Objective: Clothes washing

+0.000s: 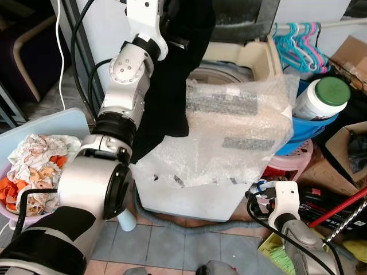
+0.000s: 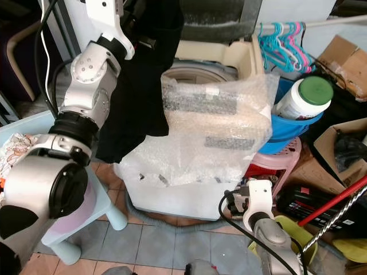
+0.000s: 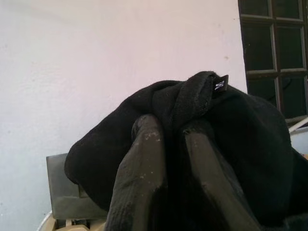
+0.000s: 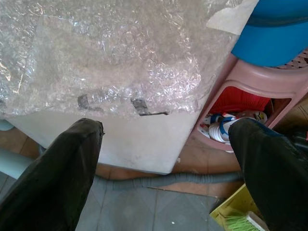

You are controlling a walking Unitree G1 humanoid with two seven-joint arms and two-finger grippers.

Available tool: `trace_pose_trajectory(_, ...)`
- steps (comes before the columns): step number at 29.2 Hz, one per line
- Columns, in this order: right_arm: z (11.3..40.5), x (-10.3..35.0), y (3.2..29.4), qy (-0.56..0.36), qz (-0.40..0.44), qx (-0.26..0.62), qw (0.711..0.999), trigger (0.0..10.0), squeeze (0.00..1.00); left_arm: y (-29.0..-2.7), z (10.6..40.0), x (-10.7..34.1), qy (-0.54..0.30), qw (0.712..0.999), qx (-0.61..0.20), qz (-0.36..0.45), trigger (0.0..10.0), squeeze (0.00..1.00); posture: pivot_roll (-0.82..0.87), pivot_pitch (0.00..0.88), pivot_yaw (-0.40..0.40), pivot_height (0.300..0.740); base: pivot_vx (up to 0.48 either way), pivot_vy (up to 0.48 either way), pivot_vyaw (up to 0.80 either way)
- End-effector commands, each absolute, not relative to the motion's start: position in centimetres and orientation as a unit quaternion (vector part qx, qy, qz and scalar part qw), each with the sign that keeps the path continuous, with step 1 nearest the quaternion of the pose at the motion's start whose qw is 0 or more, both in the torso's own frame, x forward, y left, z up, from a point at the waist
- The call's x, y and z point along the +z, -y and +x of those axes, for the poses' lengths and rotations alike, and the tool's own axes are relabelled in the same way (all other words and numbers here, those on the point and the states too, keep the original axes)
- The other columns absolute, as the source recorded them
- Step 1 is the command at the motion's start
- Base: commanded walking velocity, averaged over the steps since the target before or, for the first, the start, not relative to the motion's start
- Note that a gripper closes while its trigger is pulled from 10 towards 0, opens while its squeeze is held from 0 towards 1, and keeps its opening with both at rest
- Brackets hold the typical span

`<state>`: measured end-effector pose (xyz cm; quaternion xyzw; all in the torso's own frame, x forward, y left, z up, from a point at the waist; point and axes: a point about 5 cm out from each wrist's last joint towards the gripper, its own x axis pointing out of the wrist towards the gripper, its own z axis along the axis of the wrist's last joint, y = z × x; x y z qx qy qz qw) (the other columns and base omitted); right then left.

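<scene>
We see the left arm raised high, elbow bent, wrist at the top of the head views; the left gripper has its fingers pinched together on black cloth. The right arm hangs low, the right gripper with fingers spread wide apart

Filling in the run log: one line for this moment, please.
left gripper: shut on black garment, held above washing machine | right gripper: open, idle | laundry basin: still holds clothes

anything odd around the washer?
Yes: loose bubble wrap is draped over the washing machine, partly covering its open tub. The left gripper holds a black garment right above it, so the wrap may block the drop.
</scene>
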<state>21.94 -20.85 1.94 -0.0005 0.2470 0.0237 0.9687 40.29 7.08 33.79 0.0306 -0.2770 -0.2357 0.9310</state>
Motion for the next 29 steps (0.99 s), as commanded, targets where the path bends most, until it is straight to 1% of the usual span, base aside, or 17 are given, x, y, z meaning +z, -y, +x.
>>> trace_pose_trajectory(1, 22.3, 2.1, 20.3, -0.243, 0.0, 0.037, 0.969, 10.0, 0.0, -6.9, 40.5, 35.3, 0.282, 0.929, -0.236, 0.048, 10.0, 0.0, -0.01, 0.012, -0.035, 0.74, 0.0, 0.0, 0.0)
trace_pose_trajectory(3, 22.3, 2.1, 20.3, -0.245, 0.0, 0.036, 0.969, 10.0, 0.0, -6.4, 40.5, 35.6, 0.279, 0.929, -0.237, 0.054, 10.0, 0.0, -0.02, 0.013, -0.036, 0.74, 0.0, 0.0, 0.0)
trace_pose_trajectory(6, 22.3, 2.2, 20.4, -0.245, -0.001, 0.034, 0.969, 10.0, 0.0, -5.7, 40.5, 36.6, 0.289, 0.93, -0.209, 0.084, 10.0, 0.0, -0.04, 0.017, -0.039, 0.74, 0.0, 0.0, 0.0)
trace_pose_trajectory(9, 22.3, 2.3, 20.4, -0.245, -0.002, 0.033, 0.969, 10.0, 0.0, -5.6, 40.4, 37.0, 0.294, 0.93, -0.2, 0.09, 10.0, 0.0, -0.04, 0.018, -0.039, 0.74, 0.0, 0.0, 0.0)
trace_pose_trajectory(11, 22.2, 2.4, 20.5, -0.243, -0.005, 0.032, 0.969, 10.0, 0.0, -6.3, 40.7, 37.9, 0.294, 0.941, -0.142, 0.093, 10.0, 0.0, -0.06, 0.022, -0.039, 0.74, 0.0, 0.0, 0.0)
trace_pose_trajectory(12, 22.2, 2.4, 20.6, -0.242, -0.007, 0.031, 0.97, 10.0, 0.0, -6.7, 41.0, 37.6, 0.277, 0.948, -0.122, 0.095, 10.0, 0.0, -0.07, 0.026, -0.038, 0.74, 0.0, 0.0, 0.0)
trace_pose_trajectory(14, 22.2, 2.5, 20.6, -0.241, -0.009, 0.031, 0.97, 10.0, 0.0, -6.9, 41.2, 37.4, 0.265, 0.953, -0.11, 0.098, 10.0, 0.0, -0.07, 0.026, -0.038, 0.74, 0.0, 0.0, 0.0)
trace_pose_trajectory(15, 22.2, 2.6, 20.7, -0.24, -0.01, 0.03, 0.97, 10.0, 0.0, -6.7, 41.7, 35.3, 0.214, 0.962, -0.127, 0.117, 10.0, 0.0, -0.08, 0.032, -0.037, 0.74, 0.0, 0.0, 0.0)
trace_pose_trajectory(16, 22.2, 2.7, 20.7, -0.238, -0.012, 0.029, 0.971, 10.0, 0.0, -6.4, 42.2, 32.4, 0.146, 0.964, -0.148, 0.164, 10.0, 0.0, -0.08, 0.039, -0.036, 0.74, 0.0, 0.0, 0.0)
trace_pose_trajectory(19, 22.0, 2.9, 20.8, -0.237, -0.016, 0.027, 0.971, 10.0, 0.0, -5.6, 42.1, 26.4, 0.028, 0.949, -0.197, 0.245, 10.0, 0.0, -0.09, 0.052, -0.034, 0.74, 0.0, 0.0, 0.0)
trace_pose_trajectory(21, 22.0, 2.9, 20.8, -0.236, -0.017, 0.027, 0.971, 10.0, 0.0, -5.5, 42.0, 25.8, 0.019, 0.946, -0.201, 0.251, 10.0, 0.0, -0.09, 0.052, -0.034, 0.74, 0.0, 0.0, 0.0)
trace_pose_trajectory(22, 21.9, 3.0, 20.8, -0.235, -0.02, 0.026, 0.971, 10.0, 0.0, -5.2, 41.7, 23.4, -0.019, 0.934, -0.217, 0.283, 10.0, 0.0, -0.1, 0.059, -0.032, 0.74, 0.0, 0.0, 0.0)
trace_pose_trajectory(26, 21.8, 3.2, 20.8, -0.235, -0.022, 0.025, 0.971, 10.0, 0.0, -5.1, 41.1, 20.6, -0.061, 0.913, -0.237, 0.327, 10.0, 0.0, -0.1, 0.074, -0.028, 0.74, 0.0, 0.0, 0.0)
trace_pose_trajectory(27, 21.7, 3.2, 20.8, -0.234, -0.023, 0.025, 0.972, 10.0, 0.0, -5.1, 40.9, 19.9, -0.071, 0.906, -0.248, 0.335, 10.0, 1.0, -0.11, 0.077, -0.027, 0.74, 0.0, 0.0, 0.0)
trace_pose_trajectory(28, 21.7, 3.3, 20.8, -0.234, -0.024, 0.025, 0.972, 10.0, 0.0, -5.2, 40.7, 19.1, -0.078, 0.895, -0.263, 0.352, 10.0, 1.0, -0.11, 0.08, -0.024, 0.74, 0.0, 0.0, 0.0)
trace_pose_trajectory(29, 21.6, 3.3, 20.7, -0.234, -0.024, 0.024, 0.972, 10.0, 0.0, -5.2, 40.6, 18.8, -0.084, 0.892, -0.271, 0.352, 10.0, 1.0, -0.11, 0.081, -0.024, 0.74, 0.0, 0.0, 0.0)
